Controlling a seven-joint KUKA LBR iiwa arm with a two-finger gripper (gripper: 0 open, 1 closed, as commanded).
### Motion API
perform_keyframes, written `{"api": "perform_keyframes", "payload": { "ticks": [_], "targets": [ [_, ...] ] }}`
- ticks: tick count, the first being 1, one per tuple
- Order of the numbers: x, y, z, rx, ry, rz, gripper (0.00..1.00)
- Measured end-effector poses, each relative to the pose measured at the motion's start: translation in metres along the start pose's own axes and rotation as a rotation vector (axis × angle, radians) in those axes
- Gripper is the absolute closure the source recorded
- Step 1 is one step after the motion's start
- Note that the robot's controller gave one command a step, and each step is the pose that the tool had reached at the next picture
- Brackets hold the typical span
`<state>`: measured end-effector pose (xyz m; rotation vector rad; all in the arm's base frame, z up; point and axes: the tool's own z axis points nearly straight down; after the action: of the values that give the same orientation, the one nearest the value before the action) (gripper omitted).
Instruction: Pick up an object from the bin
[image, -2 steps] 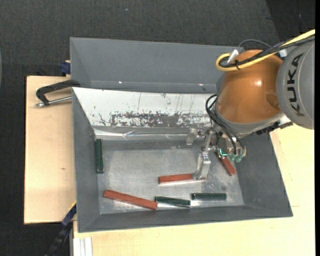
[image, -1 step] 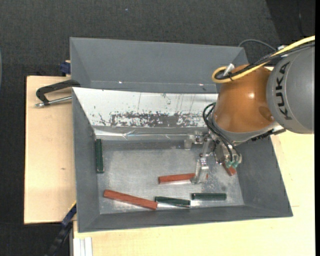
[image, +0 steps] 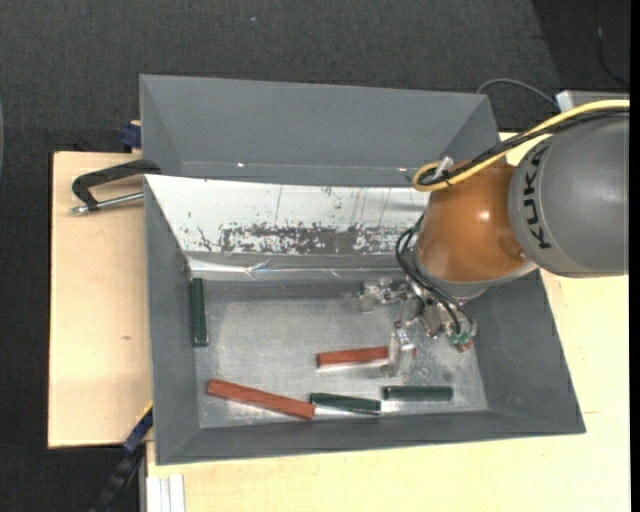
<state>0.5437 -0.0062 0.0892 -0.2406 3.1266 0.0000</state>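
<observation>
The arm's orange-covered wrist (image: 470, 232) is hanging over the right part of the grey metal bin (image: 300, 125), coming in from the right. The gripper (image: 404, 347) is pointing down at the bin floor. Its tip is sitting right at the right-hand end of a short red-brown flat bar (image: 350, 357), which is lying almost level in the middle of the floor. The tip is looking as if it is touching that end, though I cannot tell for sure. Whether the claw is wide or narrow, I cannot tell either; the metal parts there are blurring into one another.

Below and to the right of that bar, a dark green marker-like stick (image: 418, 394) is lying flat, close under the gripper. A second dark green stick (image: 346, 404) is lying just below the bar. Touching its left end, a long red-brown rod (image: 258, 398) is stretching away below and left of the bar. Well to the left of the bar, a dark green slim stick (image: 199, 312) is lying lengthwise against the bin's left wall.
</observation>
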Motion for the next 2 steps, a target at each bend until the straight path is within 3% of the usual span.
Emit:
{"api": "perform_keyframes", "payload": {
  "ticks": [1, 2],
  "targets": [
    [0.0429, 0.0406, 0.0171, -0.002, 0.005, -0.02, 1.0],
    [0.0429, 0.0406, 0.0171, -0.002, 0.005, -0.02, 1.0]
  ]
}}
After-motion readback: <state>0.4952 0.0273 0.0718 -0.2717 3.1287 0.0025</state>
